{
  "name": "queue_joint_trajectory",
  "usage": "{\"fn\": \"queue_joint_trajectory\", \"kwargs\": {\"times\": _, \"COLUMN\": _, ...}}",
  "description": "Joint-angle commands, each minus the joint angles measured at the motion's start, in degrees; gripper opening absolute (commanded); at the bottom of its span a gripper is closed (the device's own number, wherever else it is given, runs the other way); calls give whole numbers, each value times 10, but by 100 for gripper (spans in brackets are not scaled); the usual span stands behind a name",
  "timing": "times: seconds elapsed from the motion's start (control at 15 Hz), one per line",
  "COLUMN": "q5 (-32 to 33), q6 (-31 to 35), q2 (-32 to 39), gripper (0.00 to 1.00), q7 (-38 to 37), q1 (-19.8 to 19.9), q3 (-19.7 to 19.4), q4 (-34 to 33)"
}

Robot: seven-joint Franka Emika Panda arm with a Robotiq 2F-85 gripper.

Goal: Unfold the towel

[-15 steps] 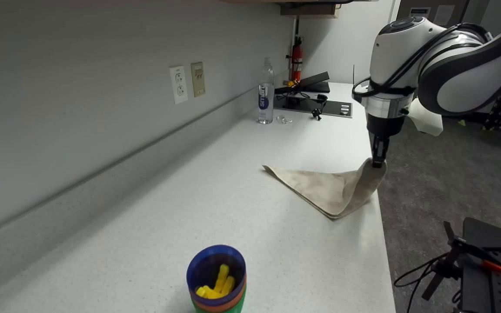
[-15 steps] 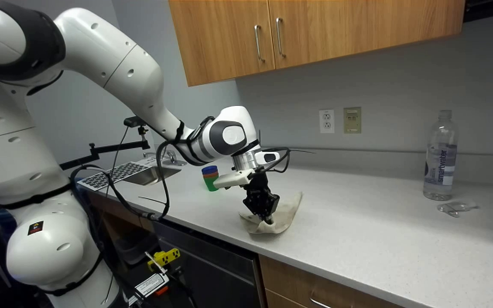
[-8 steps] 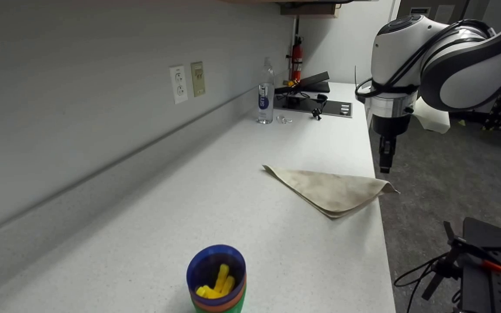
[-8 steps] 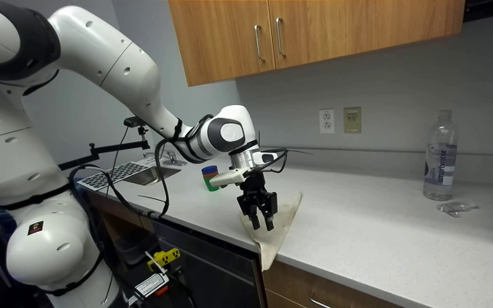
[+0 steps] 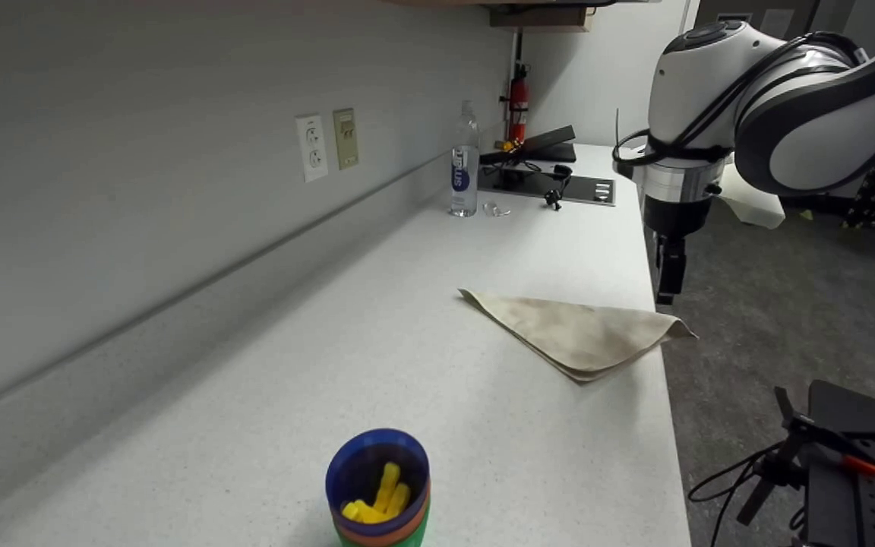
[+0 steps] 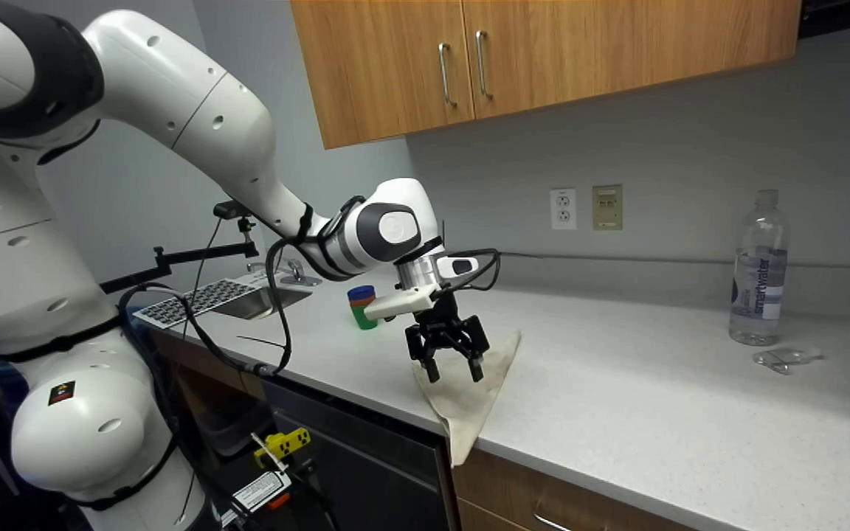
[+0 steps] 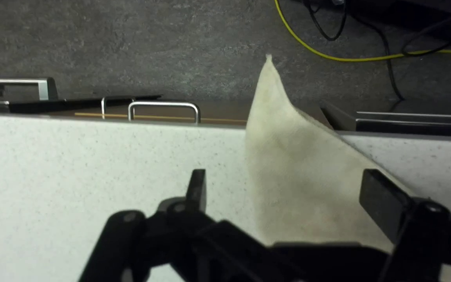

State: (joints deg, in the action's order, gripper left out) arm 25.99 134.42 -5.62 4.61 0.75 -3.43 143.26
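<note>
The beige towel [image 5: 582, 334] lies on the white counter, folded into a triangle with layered edges along one side. One corner of the towel [image 6: 462, 442] droops past the counter's front edge, and its tip hangs over the floor in the wrist view. My gripper [image 6: 454, 370] is above the towel with its jaws wide apart and nothing between them. In the wrist view the gripper [image 7: 284, 174] spans the towel [image 7: 288, 149], with bare counter visible beside the left finger [image 7: 197, 188]. No contact with the cloth shows.
Stacked cups [image 5: 378, 486] holding yellow pieces stand on the counter. A water bottle [image 6: 759, 273] is near the wall, with a small clear plastic item [image 6: 786, 359] beside it. Wooden cabinets [image 6: 543, 59] hang above. The counter's front edge [image 7: 170, 124] runs under the towel.
A second ago the gripper was shut on the towel's raised corner. It has let go and opened wide; the corner has fallen over the counter's front edge. The gripper has shifted slightly.
</note>
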Motion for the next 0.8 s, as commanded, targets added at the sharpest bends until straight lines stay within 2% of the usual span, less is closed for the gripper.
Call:
{"fn": "queue_joint_trajectory", "kwargs": {"times": 0.0, "q5": -51, "q6": 45, "q2": -27, "gripper": 100, "q7": 71, "q1": -19, "q3": 23, "q4": 19}}
{"fn": "queue_joint_trajectory", "kwargs": {"times": 0.2, "q5": -100, "q6": 93, "q2": 5, "gripper": 100, "q7": 142, "q1": -34, "q3": 34, "q4": 1}}
{"fn": "queue_joint_trajectory", "kwargs": {"times": 0.4, "q5": -154, "q6": 107, "q2": 4, "gripper": 100, "q7": 217, "q1": -46, "q3": 38, "q4": 10}}
{"fn": "queue_joint_trajectory", "kwargs": {"times": 0.53, "q5": -225, "q6": 109, "q2": -12, "gripper": 100, "q7": 295, "q1": -60, "q3": 40, "q4": 26}}
{"fn": "queue_joint_trajectory", "kwargs": {"times": 0.6, "q5": -281, "q6": 107, "q2": -25, "gripper": 100, "q7": 339, "q1": -71, "q3": 40, "q4": 35}}
{"fn": "queue_joint_trajectory", "kwargs": {"times": 0.67, "q5": -211, "q6": 96, "q2": 3, "gripper": 100, "q7": 266, "q1": -53, "q3": 43, "q4": 11}}
{"fn": "queue_joint_trajectory", "kwargs": {"times": 0.73, "q5": -244, "q6": 96, "q2": 0, "gripper": 100, "q7": 297, "q1": -59, "q3": 44, "q4": 14}}
